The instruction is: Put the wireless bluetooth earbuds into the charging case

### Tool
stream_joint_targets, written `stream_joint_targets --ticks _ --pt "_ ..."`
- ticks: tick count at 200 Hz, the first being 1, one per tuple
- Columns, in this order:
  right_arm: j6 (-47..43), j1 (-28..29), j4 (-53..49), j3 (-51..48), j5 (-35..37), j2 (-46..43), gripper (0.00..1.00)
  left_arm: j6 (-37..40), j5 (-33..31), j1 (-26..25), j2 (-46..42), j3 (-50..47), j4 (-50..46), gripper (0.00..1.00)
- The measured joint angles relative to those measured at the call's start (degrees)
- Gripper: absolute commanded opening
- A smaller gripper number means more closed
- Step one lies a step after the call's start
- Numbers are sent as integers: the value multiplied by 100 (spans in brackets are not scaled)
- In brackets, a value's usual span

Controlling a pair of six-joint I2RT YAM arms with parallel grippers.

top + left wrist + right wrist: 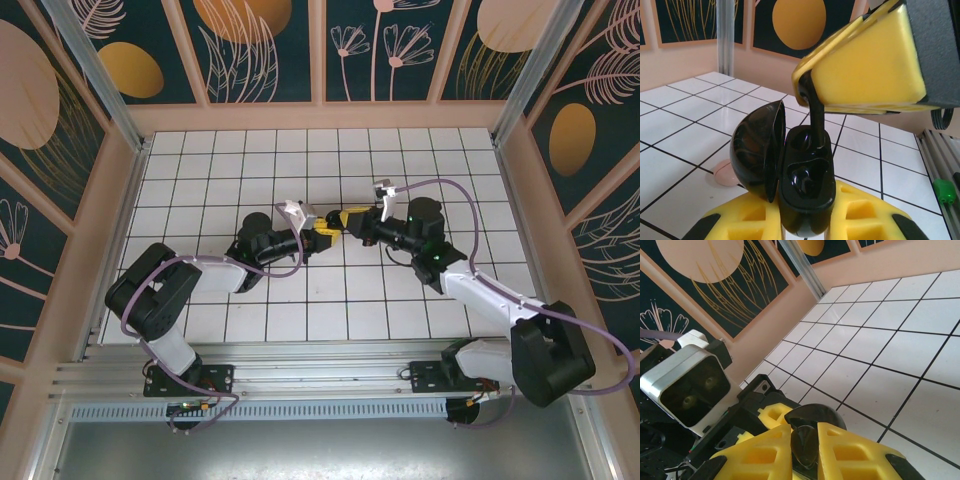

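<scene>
— Where is the charging case (805, 200)?
— Mid-table, clamped between the left gripper's (802, 227) fingers (747, 222). Its lid (757, 150) stands open at its 9 o'clock.
— And the buds?
— The right gripper (805, 452) pinches a black earbud (812, 112) at the case's 12 o'clock, stem down at the far socket. Whether they touch, I can't tell.
— Anything else?
— A pale pink thing (726, 173) lies on the tiles (685, 125) at 9 o'clock, half hidden behind the lid.
</scene>
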Motion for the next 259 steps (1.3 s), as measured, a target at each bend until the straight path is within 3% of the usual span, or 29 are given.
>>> stream_joint_targets --ticks 103,259 --pt "-420 22 -306 85 212 9 18 -28 105 2 -11 2 -4 12" --pt "-979 11 -868 293 -13 -44 21 -74 376 13 -57 35 -133 13"
